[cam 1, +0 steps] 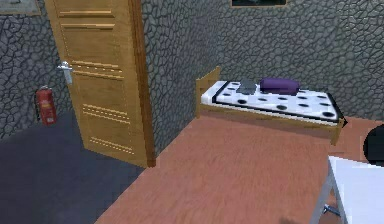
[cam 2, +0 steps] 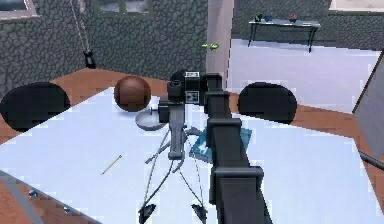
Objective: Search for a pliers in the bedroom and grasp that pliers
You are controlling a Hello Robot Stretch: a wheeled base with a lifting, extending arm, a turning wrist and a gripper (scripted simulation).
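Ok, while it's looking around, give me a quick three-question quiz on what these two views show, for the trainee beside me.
1. True or false: a purple pillow lies on the bed.
2. In the forward view, what is on the wall left of the wooden door? A a clock; B a red fire extinguisher; C a mirror.
3. Fill in: the brown ball rests on the white ____.
Key: 1 true; 2 B; 3 table.

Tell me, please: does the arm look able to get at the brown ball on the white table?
Probably yes. The brown ball sits on the white table close beside the far end of the arm. Only a low grey dish lies near it, so the way looks free.
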